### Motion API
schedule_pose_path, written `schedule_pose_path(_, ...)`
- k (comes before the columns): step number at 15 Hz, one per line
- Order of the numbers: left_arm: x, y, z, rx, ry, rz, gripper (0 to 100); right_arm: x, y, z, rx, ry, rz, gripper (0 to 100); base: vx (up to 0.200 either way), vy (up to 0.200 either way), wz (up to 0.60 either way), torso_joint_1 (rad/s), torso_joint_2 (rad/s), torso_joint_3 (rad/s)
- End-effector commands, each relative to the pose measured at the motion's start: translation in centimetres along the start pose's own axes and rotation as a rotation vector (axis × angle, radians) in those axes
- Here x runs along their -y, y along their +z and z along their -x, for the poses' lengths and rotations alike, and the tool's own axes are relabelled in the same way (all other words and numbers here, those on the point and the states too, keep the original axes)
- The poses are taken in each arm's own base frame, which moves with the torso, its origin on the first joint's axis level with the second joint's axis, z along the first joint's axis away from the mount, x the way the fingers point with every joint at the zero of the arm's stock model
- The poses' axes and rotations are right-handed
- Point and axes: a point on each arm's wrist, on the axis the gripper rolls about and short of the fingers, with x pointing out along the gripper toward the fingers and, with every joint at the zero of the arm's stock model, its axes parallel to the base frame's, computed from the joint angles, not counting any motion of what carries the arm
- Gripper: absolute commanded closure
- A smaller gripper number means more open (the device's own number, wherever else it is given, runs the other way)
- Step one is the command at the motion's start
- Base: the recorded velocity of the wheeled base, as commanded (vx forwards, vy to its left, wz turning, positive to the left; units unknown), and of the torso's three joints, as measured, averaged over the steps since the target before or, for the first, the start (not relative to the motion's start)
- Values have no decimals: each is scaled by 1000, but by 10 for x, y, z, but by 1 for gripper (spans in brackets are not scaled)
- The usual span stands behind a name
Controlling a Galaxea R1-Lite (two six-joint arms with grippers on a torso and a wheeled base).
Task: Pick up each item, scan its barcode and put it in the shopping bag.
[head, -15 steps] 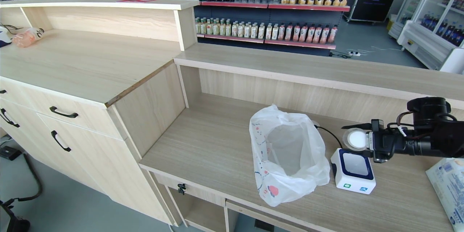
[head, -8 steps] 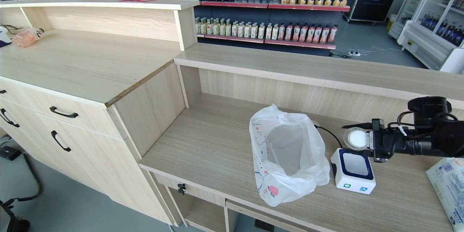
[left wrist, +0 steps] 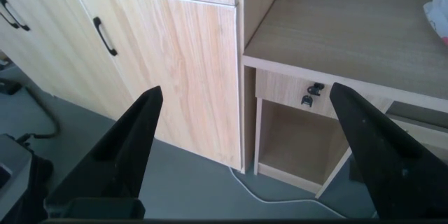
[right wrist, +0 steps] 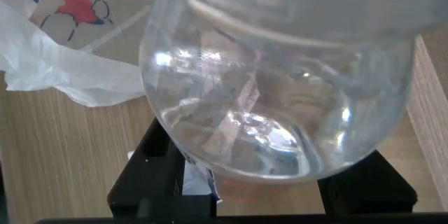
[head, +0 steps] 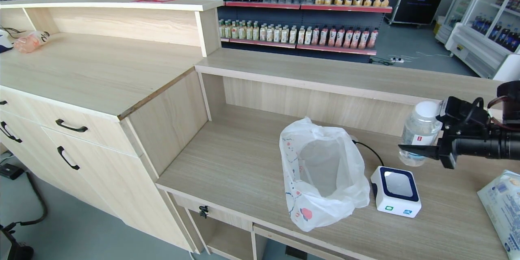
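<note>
bottle (head: 418, 129) swung upright, cap up, in right gripper (head: 423, 143).

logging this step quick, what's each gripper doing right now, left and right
Left gripper: open, holding nothing.
Right gripper: closed on the water bottle, which stands upright.

Clear, white-capped bottle (head: 418, 134) stands upright in my right fingers (head: 422, 151), above the desk (head: 243, 158) behind the scanner (head: 396, 191); white shopping bag (head: 321, 174) gapes beside the scanner.
</note>
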Motion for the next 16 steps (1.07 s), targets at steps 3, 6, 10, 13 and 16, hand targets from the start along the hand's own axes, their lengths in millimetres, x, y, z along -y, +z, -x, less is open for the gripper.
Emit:
schedule_pose_path(3,0,0,0,0,0,0,0,-33,48,54,-101,-198,-401,100,0,0,0,0,0,0)
schedule_pose_path(6,0,0,0,0,0,0,0,-40,54,46,-125,-212,-441,100,0,0,0,0,0,0)
schedule_pose_path(10,0,0,0,0,1,0,0,-39,59,41,-78,-220,-407,100,0,0,150,1,1,1)
schedule_pose_path(13,0,0,0,0,0,0,0,-32,60,25,-10,-244,-404,100,0,0,600,-2,-1,2)
schedule_pose_path(16,0,0,0,0,1,0,0,-26,50,-2,17,-241,-439,100,0,0,400,6,2,0)
